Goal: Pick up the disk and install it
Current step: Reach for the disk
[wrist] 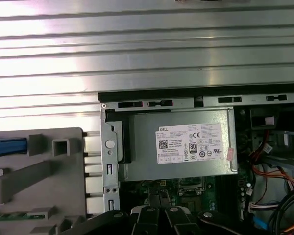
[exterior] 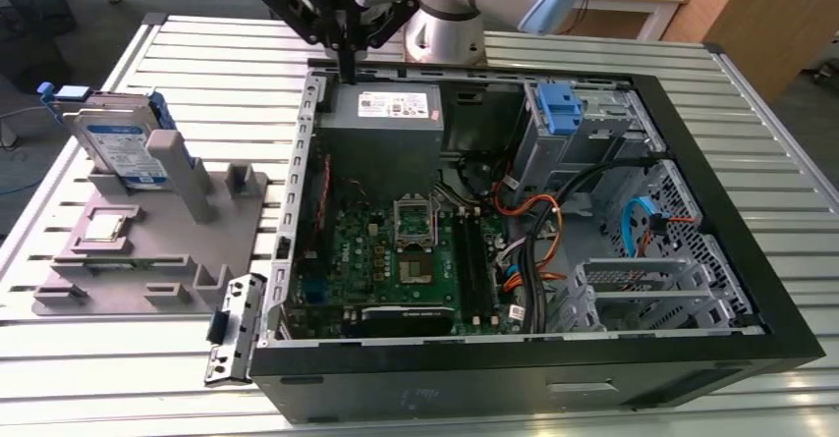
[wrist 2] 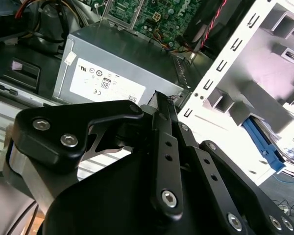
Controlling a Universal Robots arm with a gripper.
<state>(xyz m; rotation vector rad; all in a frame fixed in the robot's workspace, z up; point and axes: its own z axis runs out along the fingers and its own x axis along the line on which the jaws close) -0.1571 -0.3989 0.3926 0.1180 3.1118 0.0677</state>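
Progress: seeing none yet, both pickup and installation waiting to be done. Looking nearest, finding one open computer case (exterior: 525, 260) lying on the table (exterior: 196, 54). Finding, further back on the exterior view's left, one disk (exterior: 118, 147) standing upright in one grey fixture (exterior: 171, 250), blue frame around its edges, untouched and well apart from the gripper (exterior: 348, 69); noting one small square chip (exterior: 105, 226) lying flat on that same fixture. Spotting, farthest off, that single gripper hanging just above one grey power supply (exterior: 387, 108) at the case's rear, fingers pressed together, gripping nothing.
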